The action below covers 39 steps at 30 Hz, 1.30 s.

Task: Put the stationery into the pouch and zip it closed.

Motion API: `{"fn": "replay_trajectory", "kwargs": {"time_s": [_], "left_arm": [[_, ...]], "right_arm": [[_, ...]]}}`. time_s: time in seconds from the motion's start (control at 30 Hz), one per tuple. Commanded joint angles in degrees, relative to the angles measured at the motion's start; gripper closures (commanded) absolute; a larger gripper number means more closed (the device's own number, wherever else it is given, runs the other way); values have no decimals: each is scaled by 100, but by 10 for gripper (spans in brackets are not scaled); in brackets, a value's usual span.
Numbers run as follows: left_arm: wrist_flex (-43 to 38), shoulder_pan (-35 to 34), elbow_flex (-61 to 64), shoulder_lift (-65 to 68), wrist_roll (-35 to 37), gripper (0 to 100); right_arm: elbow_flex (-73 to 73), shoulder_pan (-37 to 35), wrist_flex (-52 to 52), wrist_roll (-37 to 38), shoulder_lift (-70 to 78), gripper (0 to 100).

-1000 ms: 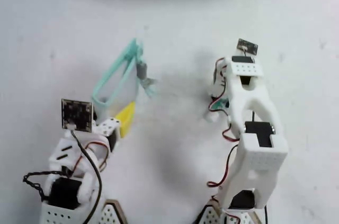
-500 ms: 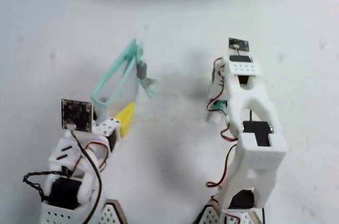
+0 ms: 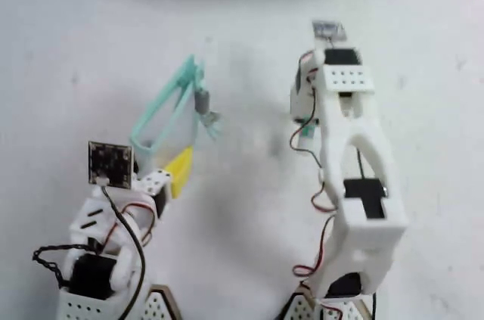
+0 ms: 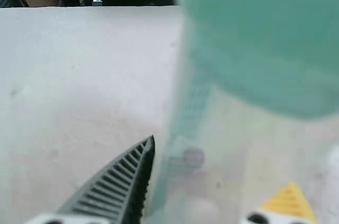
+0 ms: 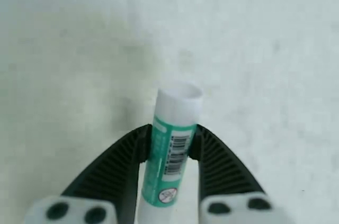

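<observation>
Though clamped in the right pincer (image 5: 172, 131), the smooth white-and-green glue stick (image 5: 169, 150) could slip out ahead. The left pincer (image 4: 219, 166) pinches the see-through teal pouch (image 3: 170, 117); it might flop shut.

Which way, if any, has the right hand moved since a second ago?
Yes. The right hand, shut on the glue stick, went toward the table's far edge; the pouch stayed put.

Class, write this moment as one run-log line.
left end effector: shut on pouch | right end effector: shut on glue stick, apart from pouch | pouch: mouth open, not yet zipped
</observation>
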Motion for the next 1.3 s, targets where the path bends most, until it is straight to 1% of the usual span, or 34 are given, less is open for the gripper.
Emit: {"fn": "replay_trajectory", "kwargs": {"time_s": [0.0,0.13,0.2,0.3,0.47,0.57,0.67,0.77,0.97,1.07,1.17,1.27], "left_arm": [[26,31,-229,-31,62,727],[26,31,-237,-31,62,727],[26,40,-237,-31,-141,727],[26,242,-211,-31,-378,727],[26,312,-211,-31,-378,727],[26,312,-211,-31,-378,727],[26,312,-211,-31,-378,727],[26,312,-237,-31,-369,726],[35,303,-237,-31,-369,725],[35,303,-237,-31,-369,725],[0,303,-211,-31,-369,725],[0,303,-211,-31,-369,725]], "right_arm": [[-677,-251,374,677,-1051,982],[-782,-629,479,985,-1965,982],[-782,-848,479,976,-2492,982],[-782,-1191,435,976,-3354,982],[-774,-2018,400,976,-4857,982],[-624,-2501,110,985,-5613,982],[-211,-2853,-444,958,-6193,982],[615,-3222,-1191,941,-6624,982],[2989,-3820,-3389,932,-7222,982],[3895,-4031,-4453,949,-7319,982],[4378,-4189,-5121,967,-7248,982],[4475,-4207,-5543,967,-6985,982]]}}
